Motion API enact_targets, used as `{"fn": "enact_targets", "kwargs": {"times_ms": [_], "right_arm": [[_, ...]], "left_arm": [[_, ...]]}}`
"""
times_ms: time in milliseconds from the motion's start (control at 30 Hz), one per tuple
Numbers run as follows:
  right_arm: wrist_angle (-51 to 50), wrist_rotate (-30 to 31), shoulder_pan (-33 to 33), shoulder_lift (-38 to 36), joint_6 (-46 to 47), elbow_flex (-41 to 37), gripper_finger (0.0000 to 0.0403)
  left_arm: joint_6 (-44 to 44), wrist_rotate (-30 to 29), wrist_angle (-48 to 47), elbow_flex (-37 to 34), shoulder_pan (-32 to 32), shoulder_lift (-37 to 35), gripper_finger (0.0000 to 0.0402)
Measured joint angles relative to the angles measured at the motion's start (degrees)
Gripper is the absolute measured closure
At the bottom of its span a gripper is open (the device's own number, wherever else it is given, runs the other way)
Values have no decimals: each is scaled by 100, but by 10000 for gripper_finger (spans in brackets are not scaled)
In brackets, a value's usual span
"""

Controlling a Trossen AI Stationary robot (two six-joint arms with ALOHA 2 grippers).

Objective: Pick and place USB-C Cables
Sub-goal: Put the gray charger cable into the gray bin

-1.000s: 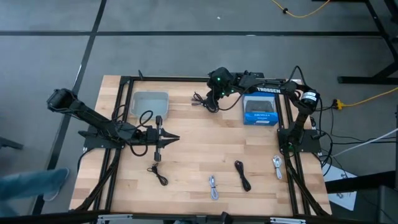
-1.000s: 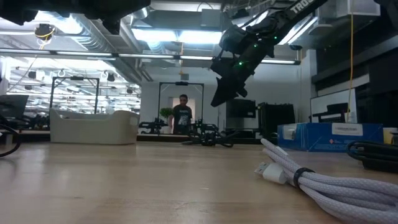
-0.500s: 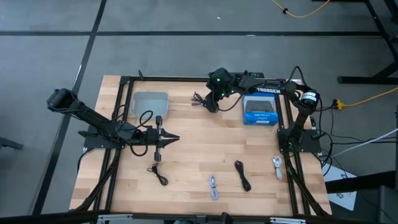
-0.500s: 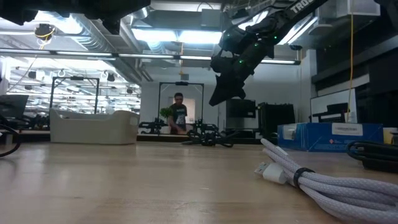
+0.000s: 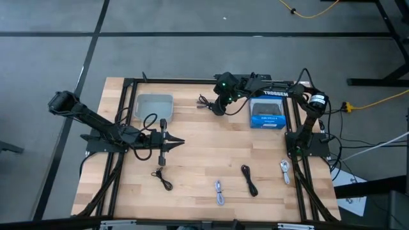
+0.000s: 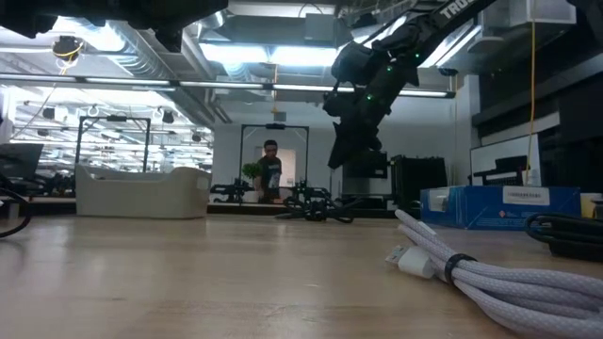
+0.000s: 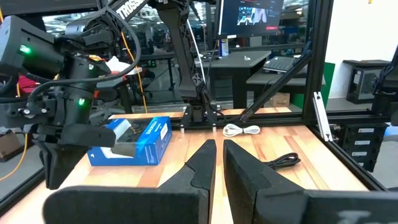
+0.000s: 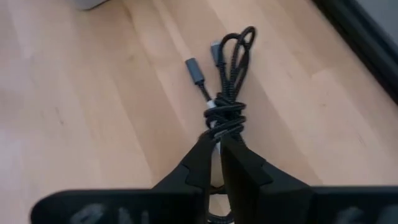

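A black USB-C cable bundle (image 5: 206, 102) (image 8: 227, 93) lies on the table near its far edge, between the grey tray (image 5: 154, 107) and the blue box (image 5: 267, 114). My right gripper (image 5: 218, 108) (image 8: 217, 139) hangs slightly open above this bundle and points down at it; the low view shows the gripper (image 6: 341, 162) well above the table and touching nothing. Other cables lie near the near edge: a black one (image 5: 165, 181), a silver one (image 5: 219, 191), a black one (image 5: 249, 180) and a white one (image 5: 285, 171). My left gripper (image 5: 181, 142) (image 7: 219, 148) waits shut at the left-middle.
The blue box (image 6: 499, 202) stands just right of the right gripper, the grey tray (image 6: 141, 193) to its left. A black frame rail runs along the far edge behind the cable. A white braided cable (image 6: 490, 273) lies close to the low camera. A person stands far off in the room.
My right gripper has tipped only slightly and still points down at a slant over the black cable bundle, staying at about the same height. The cables have kept still.
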Motion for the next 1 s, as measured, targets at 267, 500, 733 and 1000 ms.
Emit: {"fn": "enact_targets", "kwargs": {"times_ms": [267, 500, 733, 1000], "right_arm": [[-201, 290, -63, 0, 471, 0, 360], [-295, -36, 96, 0, -520, 0, 360], [-273, 97, 122, -2, -996, 0, 360], [-112, -82, 159, 81, -1291, 0, 360]], "left_arm": [[2, 0, -2, 0, 0, 0, 376], [0, 0, -2, 0, 1, 0, 376], [0, -1, 0, 0, 0, 0, 376], [1, -2, -1, 0, 0, 0, 376]]}}
